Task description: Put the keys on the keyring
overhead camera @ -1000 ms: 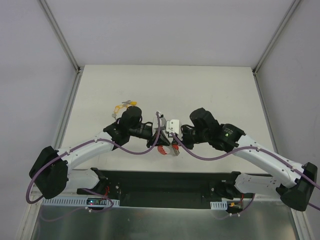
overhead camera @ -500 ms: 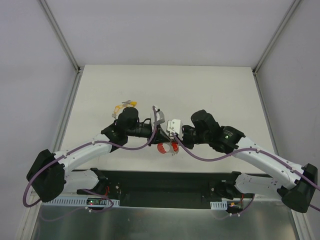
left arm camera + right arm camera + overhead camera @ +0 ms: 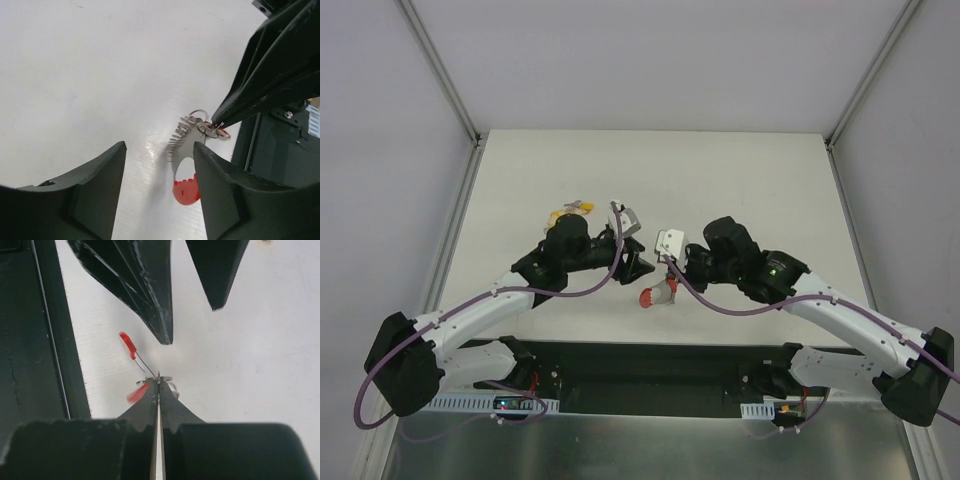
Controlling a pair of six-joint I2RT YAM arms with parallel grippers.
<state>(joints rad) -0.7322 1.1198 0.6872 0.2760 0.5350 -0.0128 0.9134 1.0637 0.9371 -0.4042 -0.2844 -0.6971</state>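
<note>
The keyring (image 3: 652, 296) hangs at mid-table from my right gripper (image 3: 670, 278), which is shut on the thin metal rings at its top. In the left wrist view its red crescent (image 3: 185, 192) dangles below the silvery ribbed coil (image 3: 181, 136), and the right fingertips (image 3: 220, 117) pinch the small rings (image 3: 210, 129). My left gripper (image 3: 640, 266) stands open just left of it, nothing between its fingers (image 3: 160, 146). In the right wrist view the shut tips (image 3: 158, 380) clamp a ring edge-on, red plastic (image 3: 128, 345) beyond. Keys with yellow tags (image 3: 570, 212) lie behind the left arm.
The black base plate (image 3: 650, 365) runs along the near table edge. Grey frame rails (image 3: 455, 215) border the white table left and right. The left gripper's fingers (image 3: 150, 290) fill the top of the right wrist view.
My left gripper has opened, let go of the keyring and moved a little towards the far table edge. The keyring now hangs from the right gripper alone, which stayed shut and shifted slightly.
</note>
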